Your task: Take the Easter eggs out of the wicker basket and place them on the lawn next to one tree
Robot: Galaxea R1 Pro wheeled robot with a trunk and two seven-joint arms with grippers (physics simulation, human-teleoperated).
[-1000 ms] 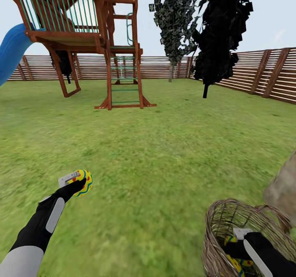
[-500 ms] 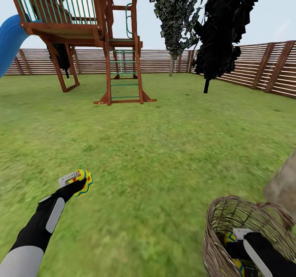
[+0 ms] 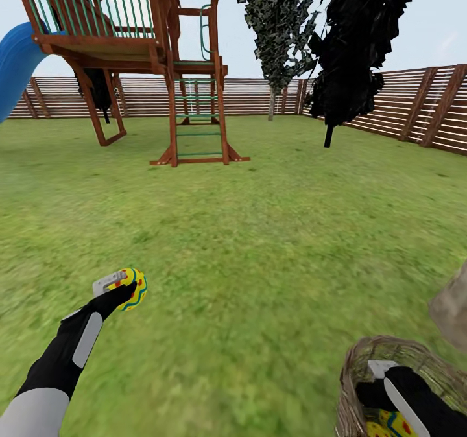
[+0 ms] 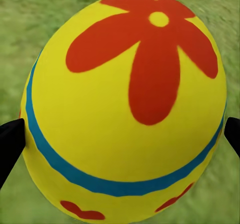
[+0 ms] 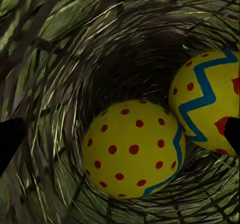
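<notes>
1. Above the lawn [image 3: 259,242], one Easter egg [image 3: 133,288] is clenched in the left pincer [image 3: 123,286].
2. Inside the wicker basket [image 3: 363,359], two eggs [image 5: 134,149] are faced by the right pincer [image 3: 383,385], spread wide.

One Easter egg [image 3: 131,288] is held above the lawn [image 3: 259,242] in the left gripper [image 3: 123,286], at the near left. The wicker basket [image 3: 363,359] stands on the lawn at the near right, with the right gripper [image 3: 379,385] reached inside it. Two eggs [image 5: 132,149] are seen lying side by side on the basket's bottom. A playhouse [image 3: 149,61] is set far behind, left of two trees [image 3: 324,48], with a fence [image 3: 402,109] beyond
</notes>
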